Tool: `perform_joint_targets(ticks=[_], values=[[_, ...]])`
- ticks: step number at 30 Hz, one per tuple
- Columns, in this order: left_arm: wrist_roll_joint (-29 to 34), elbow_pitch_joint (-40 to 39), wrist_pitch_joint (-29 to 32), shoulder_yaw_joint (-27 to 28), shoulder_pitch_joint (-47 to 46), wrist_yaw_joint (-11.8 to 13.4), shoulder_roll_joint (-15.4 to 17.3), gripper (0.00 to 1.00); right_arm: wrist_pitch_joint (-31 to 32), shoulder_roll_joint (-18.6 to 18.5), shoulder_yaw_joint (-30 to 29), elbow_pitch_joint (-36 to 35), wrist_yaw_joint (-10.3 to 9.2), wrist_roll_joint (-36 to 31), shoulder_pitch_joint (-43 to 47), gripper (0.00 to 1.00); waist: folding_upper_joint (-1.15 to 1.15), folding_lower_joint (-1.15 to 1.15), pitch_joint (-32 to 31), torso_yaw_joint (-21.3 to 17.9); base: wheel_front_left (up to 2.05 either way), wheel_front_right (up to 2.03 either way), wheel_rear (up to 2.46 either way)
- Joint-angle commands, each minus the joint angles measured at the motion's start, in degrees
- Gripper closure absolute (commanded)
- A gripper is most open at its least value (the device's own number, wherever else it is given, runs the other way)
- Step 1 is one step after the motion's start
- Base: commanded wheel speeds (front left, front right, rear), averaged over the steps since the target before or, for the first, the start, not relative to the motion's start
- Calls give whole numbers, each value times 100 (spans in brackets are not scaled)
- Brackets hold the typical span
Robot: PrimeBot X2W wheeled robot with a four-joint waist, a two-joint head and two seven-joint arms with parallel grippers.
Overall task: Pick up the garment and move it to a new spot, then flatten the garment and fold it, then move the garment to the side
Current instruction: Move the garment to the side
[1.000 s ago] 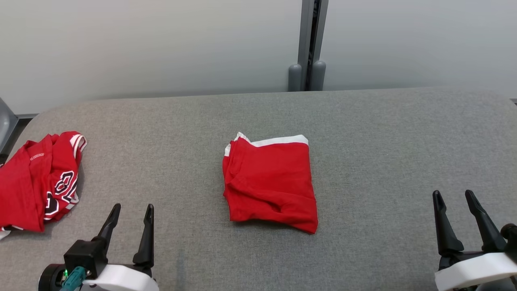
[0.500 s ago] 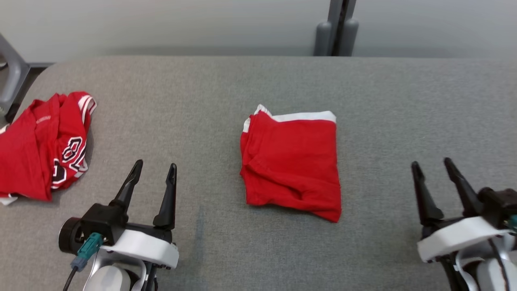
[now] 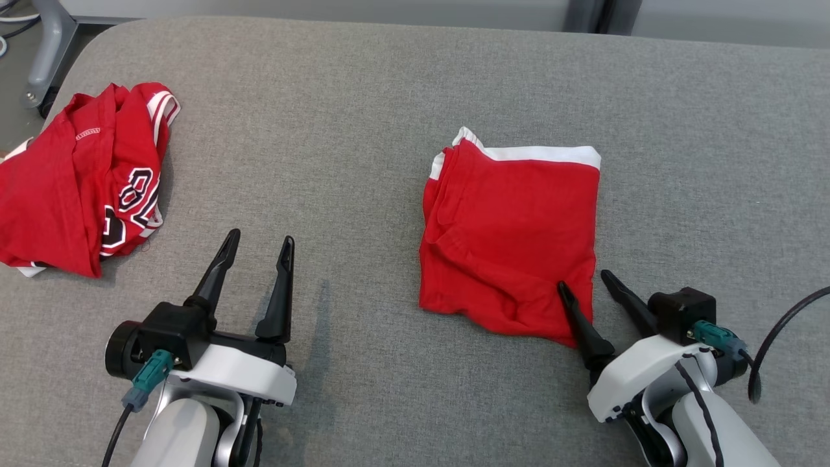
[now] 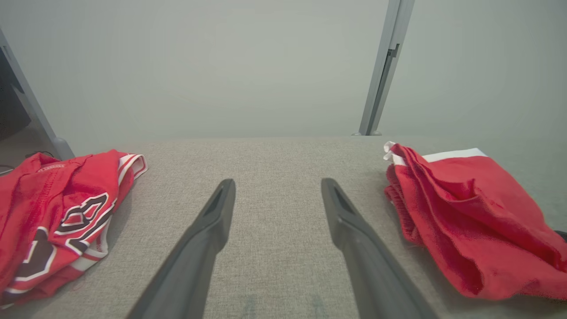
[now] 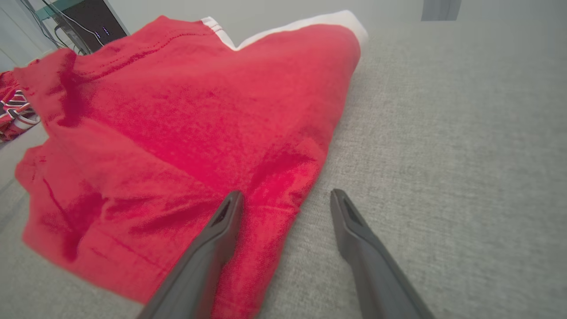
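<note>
The garment (image 3: 512, 240), red with a white band along its far edge, lies folded into a rough square on the grey padded table (image 3: 363, 130). My right gripper (image 3: 583, 280) is open at its near right corner. One finger is over the red cloth and the other over bare grey surface. In the right wrist view the garment (image 5: 177, 124) spreads up and left from the right gripper (image 5: 285, 192), whose jaws straddle the cloth's edge. My left gripper (image 3: 260, 237) is open over bare table, left of the garment (image 4: 465, 212), and the left gripper (image 4: 277, 181) holds nothing.
A second red jersey (image 3: 84, 181) with black and white numerals lies bunched at the table's left edge, also seen as the jersey (image 4: 57, 208) in the left wrist view. A grey metal stand leg (image 3: 48, 52) is beyond the far left corner.
The head camera has tilted down and closer. My right gripper has moved left and forward to the garment's near right corner. Both grippers stay open; the garment has not moved.
</note>
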Motion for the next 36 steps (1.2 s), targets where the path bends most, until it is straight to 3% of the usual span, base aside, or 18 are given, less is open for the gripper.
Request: perform_joint_targets(ticks=[1, 7, 8, 9, 10, 11, 18, 27, 36], values=[[-15, 17, -42, 13, -97, -9, 16, 0, -23, -43, 55, 104, 1, 61, -56, 0, 0, 0, 25, 17, 0, 0, 0], [0, 74, -73, 32, -183, -37, 3, 0, 308, -48, 464, 641, 4, 281, -100, 0, 0, 0, 46, -12, 0, 0, 0], [10, 79, -78, 39, -169, -35, 10, 0, 383, -51, 513, 704, 4, 326, -119, 17, 0, 0, 41, -22, 0, 0, 0], [12, 82, -83, 41, -155, -33, 6, 0, 461, -48, 573, 762, 5, 364, -121, 57, 0, 0, 36, -29, 0, 0, 0], [13, 83, -88, 43, -150, -30, 3, 0, 513, -51, 632, 812, 7, 411, -132, 84, 0, 0, 34, -37, 0, 0, 0], [18, 79, -91, 48, -153, -29, 5, 0, 541, -58, 679, 848, 7, 458, -158, 100, 0, 0, 31, -44, 0, 0, 0], [38, 48, -98, 95, -133, 6, 49, 0, 503, -216, 856, 839, -1, 691, -396, 100, 0, 0, -4, -157, 0, 0, 0], [42, -86, -100, 125, -136, 8, 92, 0, 388, -689, 956, 778, -22, 648, -806, 100, 0, 0, 63, -538, 0, 0, 0], [84, -276, -75, 111, -314, 4, 209, 0, 326, -1176, 1146, 767, -20, 840, -1164, 100, 0, 0, 408, -1273, 0, 0, 0]])
